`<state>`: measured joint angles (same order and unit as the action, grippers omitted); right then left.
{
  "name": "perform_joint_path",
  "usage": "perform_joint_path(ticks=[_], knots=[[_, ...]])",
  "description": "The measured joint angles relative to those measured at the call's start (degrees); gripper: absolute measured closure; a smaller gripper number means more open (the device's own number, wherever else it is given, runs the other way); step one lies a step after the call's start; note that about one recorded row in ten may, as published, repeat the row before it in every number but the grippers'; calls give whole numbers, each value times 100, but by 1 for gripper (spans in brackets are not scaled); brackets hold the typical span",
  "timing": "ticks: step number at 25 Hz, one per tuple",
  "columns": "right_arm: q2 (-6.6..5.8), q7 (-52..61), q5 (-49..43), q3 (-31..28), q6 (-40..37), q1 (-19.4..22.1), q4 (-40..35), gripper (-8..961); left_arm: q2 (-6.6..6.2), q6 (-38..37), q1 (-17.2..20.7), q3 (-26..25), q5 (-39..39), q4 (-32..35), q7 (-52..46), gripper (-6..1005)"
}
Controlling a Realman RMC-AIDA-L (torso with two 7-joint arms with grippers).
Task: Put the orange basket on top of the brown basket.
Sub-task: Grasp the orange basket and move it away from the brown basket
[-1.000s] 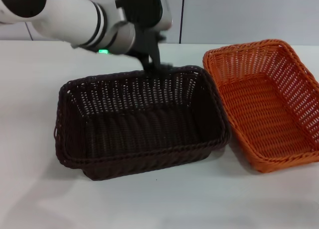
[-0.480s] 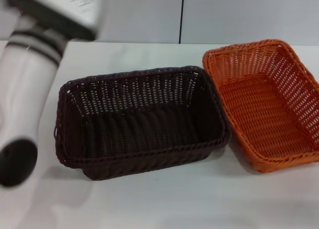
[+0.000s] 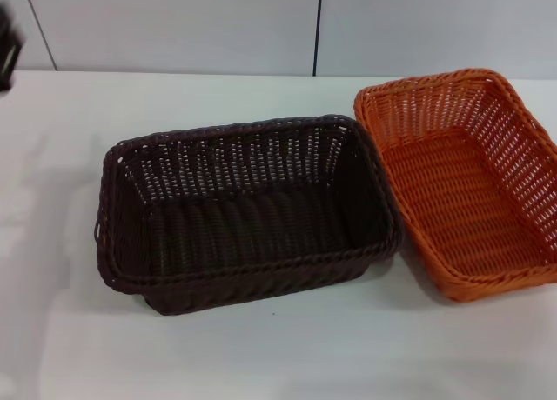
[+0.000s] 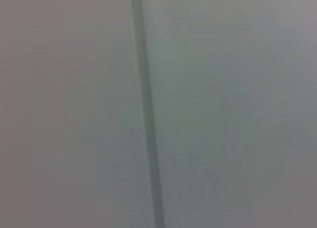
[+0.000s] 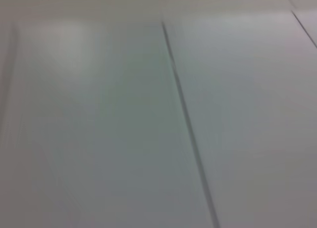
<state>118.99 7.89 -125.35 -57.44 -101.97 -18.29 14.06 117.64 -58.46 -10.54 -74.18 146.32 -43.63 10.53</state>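
The brown basket (image 3: 248,213) stands upright on the white table (image 3: 261,356) at the middle of the head view. The orange basket (image 3: 461,178) stands upright on the table to its right, with its near left side touching or almost touching the brown basket's right rim. Both baskets are empty. Only a dark blurred piece of my left arm (image 3: 5,56) shows at the far left edge, well away from the baskets. My right arm is out of view. Both wrist views show only a pale panelled surface.
A grey panelled wall (image 3: 174,26) with a dark vertical seam (image 3: 318,26) runs behind the table's far edge. Bare table top lies in front of the baskets and to the left of the brown one.
My left arm, whose gripper was at the brown basket's far rim, has swung up and away to the left, almost out of view. The baskets have not moved.
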Motion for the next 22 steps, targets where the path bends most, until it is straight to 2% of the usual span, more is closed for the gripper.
perform_joint_path(ticks=[2,3,6,8,10,11,12,13,15,16,17,22], knots=[[-86,143,-192,9,-59,11,283,149,17,-29,75,-87,-4,205,-160,186],[-193,310,-318,10,81,10,522,149,36,-91,185,-214,-30,669,-320,186],[-628,765,-884,-24,1059,-39,1292,150,42,-114,211,-257,-32,811,-386,186],[-924,839,-1297,-144,2079,-106,1992,150,48,-148,244,-335,-35,1038,-522,186],[-1164,858,-1649,-383,3356,-134,2805,150,49,-147,222,-355,-42,1121,-569,186],[-1351,908,-2075,-800,5017,-128,3749,150,50,-140,201,-385,-46,1153,-604,186],[-1413,941,-2315,-1074,5888,-131,4274,150,50,-137,198,-395,-50,1160,-611,186],[-1413,941,-2315,-1074,5888,-131,4274,150,52,-132,185,-418,-50,1171,-623,186],[-1439,1000,-2828,-1507,7453,-139,5091,151,55,-128,155,-455,-53,1195,-634,186],[-1413,1017,-3285,-1808,8863,-134,5920,151,57,-124,118,-469,-54,1237,-639,186],[-1413,1017,-3285,-1808,8863,-134,5920,151,57,-122,82,-474,-55,1290,-641,186],[-1387,508,-3417,-2351,12131,-365,7430,151,63,-112,-190,-549,-103,1699,-657,186]])
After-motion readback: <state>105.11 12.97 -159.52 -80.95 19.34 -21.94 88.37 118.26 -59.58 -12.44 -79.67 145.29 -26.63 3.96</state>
